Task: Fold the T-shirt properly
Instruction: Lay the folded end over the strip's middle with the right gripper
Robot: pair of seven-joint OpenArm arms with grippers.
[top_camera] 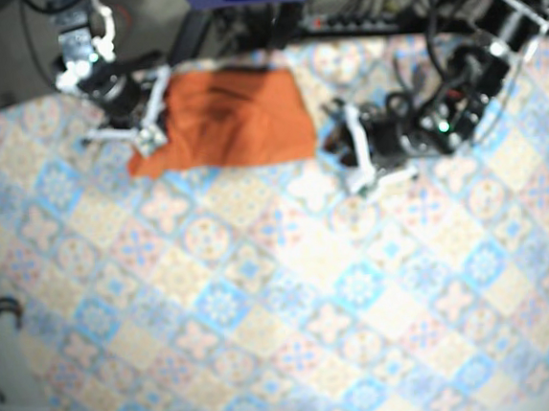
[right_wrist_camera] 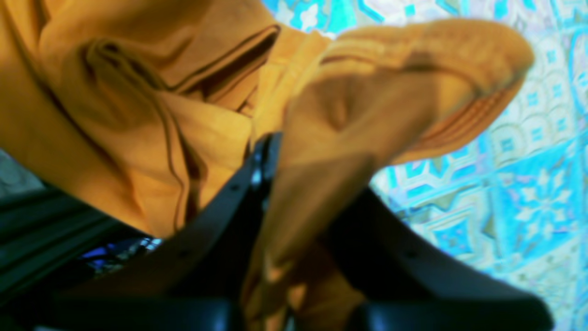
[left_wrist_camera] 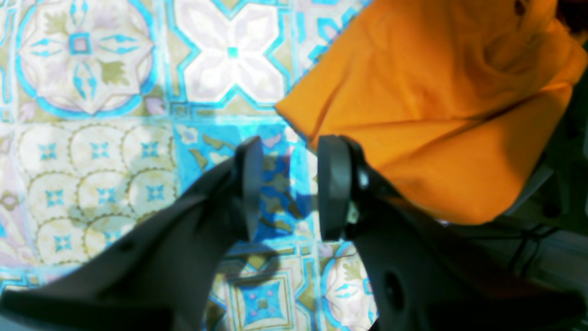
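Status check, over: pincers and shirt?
Left pincer open, empty, beside shirt. Right pincer shut on shirt fabric. Shirt rumpled at far table edge. Nothing blocking.

I have the T-shirt [top_camera: 219, 119] lying at the far edge of the worktop [top_camera: 284, 310], left of centre in the base view. My right gripper [top_camera: 149, 120] sits at the shirt's left edge, with cloth pinched between its jaws. My left gripper [top_camera: 352, 153] is just beside the shirt's right edge, jaws apart over bare worktop.
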